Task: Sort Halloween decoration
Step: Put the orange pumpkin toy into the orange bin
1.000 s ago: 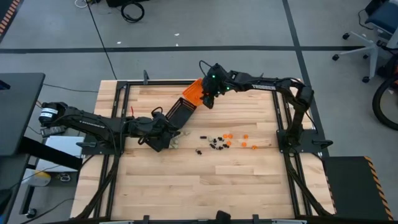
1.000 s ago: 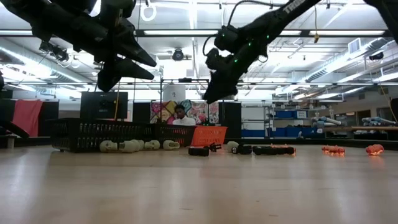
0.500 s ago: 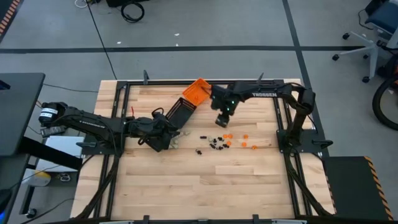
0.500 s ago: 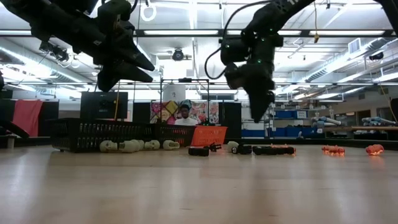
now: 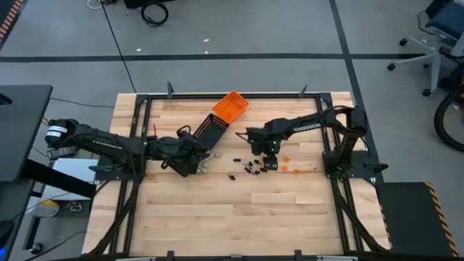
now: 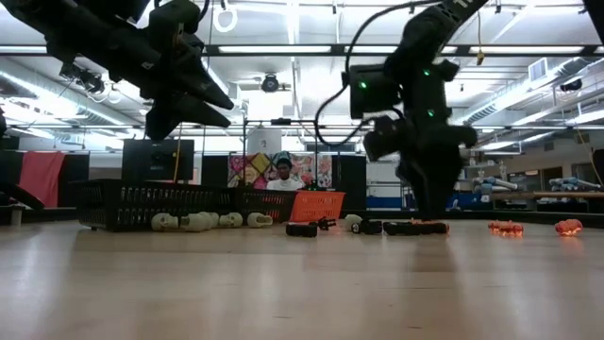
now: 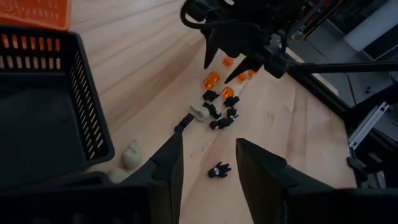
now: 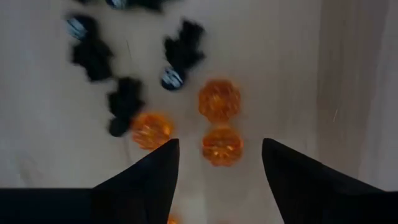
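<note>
Tiny orange point(image 8: 219, 101), black point(image 8: 184, 43), apparently whitish point(image 7: 131, 155) trinkets scattered.

The right gripper point(image 6: 429, 210) hangs just above black trinkets point(image 6: 412, 228); whitish trinkets point(image 6: 198, 222) line the black tray point(image 6: 142, 203).

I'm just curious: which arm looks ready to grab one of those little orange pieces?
The right. Its open gripper hangs right over the orange pieces; the left gripper waits by the black tray.

The label "TROSSEN" can be read on the right arm.
</note>
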